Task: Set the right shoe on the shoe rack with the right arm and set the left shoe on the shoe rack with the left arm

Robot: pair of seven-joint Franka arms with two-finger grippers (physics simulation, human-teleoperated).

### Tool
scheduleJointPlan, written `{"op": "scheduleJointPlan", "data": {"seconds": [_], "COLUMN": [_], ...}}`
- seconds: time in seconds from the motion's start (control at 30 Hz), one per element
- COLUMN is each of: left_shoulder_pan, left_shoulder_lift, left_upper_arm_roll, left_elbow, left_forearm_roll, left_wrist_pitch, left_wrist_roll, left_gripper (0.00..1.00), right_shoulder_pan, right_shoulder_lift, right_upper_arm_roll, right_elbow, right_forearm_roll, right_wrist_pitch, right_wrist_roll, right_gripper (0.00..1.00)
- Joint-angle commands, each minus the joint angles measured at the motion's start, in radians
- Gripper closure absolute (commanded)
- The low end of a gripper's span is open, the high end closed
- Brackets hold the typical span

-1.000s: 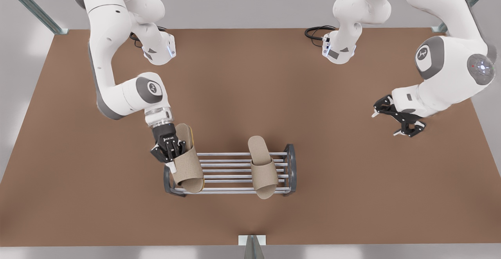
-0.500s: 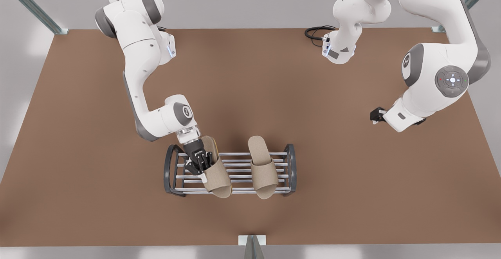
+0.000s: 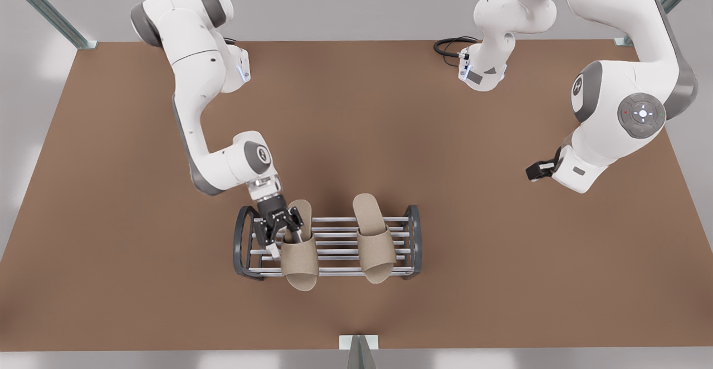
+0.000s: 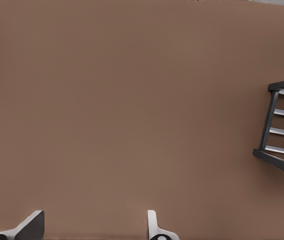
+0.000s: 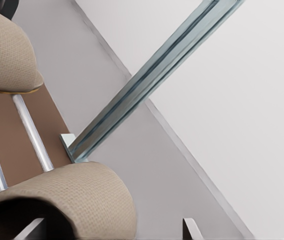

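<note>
- The right gripper [image 3: 282,229] is at the right shoe [image 3: 299,255] on the shoe rack [image 3: 243,241] — fingers spread apart, letting go.
- The left shoe [image 3: 374,239] already sits on the rack.
- The left gripper [image 4: 94,227] waits open — well off to the side.
- Next: lift straight up, gently.

Both arms are glossy white jointed tubes with grey caps at the joints; one cap on the left arm [image 3: 640,113] carries a round button pad with small red and green lights. Each ends in a small black two-finger hand with pale fingertips [image 4: 155,231], and black cables [image 3: 449,45] coil by the bases.
</note>
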Motion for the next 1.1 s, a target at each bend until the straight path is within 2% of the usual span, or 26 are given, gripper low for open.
{"op": "scheduleJointPlan", "data": {"seconds": [0.0, 0.17, 0.2, 0.3, 0.33, 0.37, 0.4, 0.43, 0.47, 0.53, 0.57, 0.6, 0.63, 0.67, 0.7, 0.8, 0.9, 1.07], "left_shoulder_pan": [0.000, -0.002, -0.002, -0.003, -0.003, -0.003, -0.003, -0.003, -0.003, -0.003, -0.005, -0.005, -0.005, -0.006, -0.006, -0.005, -0.005, -0.005], "left_shoulder_lift": [-0.002, -0.008, -0.009, -0.015, -0.015, -0.015, -0.015, -0.015, -0.015, -0.017, -0.017, -0.022, -0.022, -0.022, -0.023, -0.018, -0.020, 0.021], "left_upper_arm_roll": [-0.001, -0.006, -0.007, -0.009, -0.009, -0.009, -0.009, -0.010, -0.010, -0.010, -0.010, -0.010, -0.010, -0.010, -0.010, -0.010, 0.000, -0.009], "left_elbow": [0.002, 0.002, 0.000, 0.002, 0.002, 0.002, 0.002, 0.002, 0.002, 0.002, 0.002, 0.002, 0.002, 0.002, 0.002, 0.015, 0.028, 0.088], "left_forearm_roll": [0.000, 0.000, 0.000, 0.000, 0.000, 0.000, -0.001, -0.001, -0.001, -0.001, -0.003, -0.001, -0.001, -0.001, -0.001, -0.003, -0.037, -0.044], "left_wrist_pitch": [-0.001, -0.003, -0.003, -0.004, -0.004, -0.004, -0.016, -0.022, -0.022, -0.024, -0.024, -0.024, -0.024, -0.024, -0.024, -0.024, -0.035, -0.044], "left_wrist_roll": [-0.254, -0.254, -0.254, -0.254, -0.251, -0.248, -0.243, -0.234, -0.236, -0.236, -0.236, -0.236, -0.234, -0.234, -0.234, -0.219, 0.074, 0.272], "left_gripper": [0.00, 0.00, 0.00, 0.00, 0.00, 0.00, 0.00, 0.00, 0.00, 0.00, 0.00, 0.00, 0.00, 0.00, 0.00, 0.00, 0.00, 0.00], "right_shoulder_pan": [-0.002, 0.002, -0.002, -0.031, -0.048, -0.087, -0.154, -0.238, -0.269, -0.272, -0.306, -0.337, -0.347, -0.350, -0.354, -0.343, -0.352, -0.346], "right_shoulder_lift": [-0.036, -0.158, -0.215, -0.338, -0.350, -0.339, -0.342, -0.347, -0.350, -0.398, -0.390, -0.395, -0.396, -0.396, -0.398, -0.402, -0.322, -0.322], "right_upper_arm_roll": [0.000, 0.008, 0.037, 0.152, 0.213, 0.348, 0.470, 0.502, 0.447, 0.277, 0.189, 0.080, -0.019, -0.136, -0.138, -0.133, -0.132, -0.132], "right_elbow": [-0.045, -0.216, -0.242, -0.354, -0.382, -0.379, -0.333, -0.275, -0.220, -0.160, -0.045, -0.015, -0.009, 0.021, 0.026, 0.029, 0.103, 0.121], "right_forearm_roll": [-0.049, -0.040, -0.010, 0.427, 0.657, 0.965, 1.346, 1.596, 1.910, 2.375, 2.653, 2.828, 2.935, 2.991, 2.979, 2.976, 2.991, 2.992], "right_wrist_pitch": [-0.004, -0.044, -0.038, -0.110, -0.191, -0.389, -0.611, -0.633, -0.636, -0.702, -0.912, -0.960, -1.097, -1.216, -1.248, -1.273, -1.274, -1.273], "right_wrist_roll": [0.030, 0.056, 0.090, 0.085, 0.082, -0.045, -0.431, -0.660, -0.907, -1.340, -1.605, -1.711, -1.775, -2.048, -2.151, -2.193, -2.182, -2.179], "right_gripper": [0.00, 0.00, 0.00, 0.00, 0.00, 0.00, 0.00, 0.00, 0.00, 0.00, 0.00, 0.00, 0.00, 0.00, 0.00, 0.00, 0.00, 0.00]}}
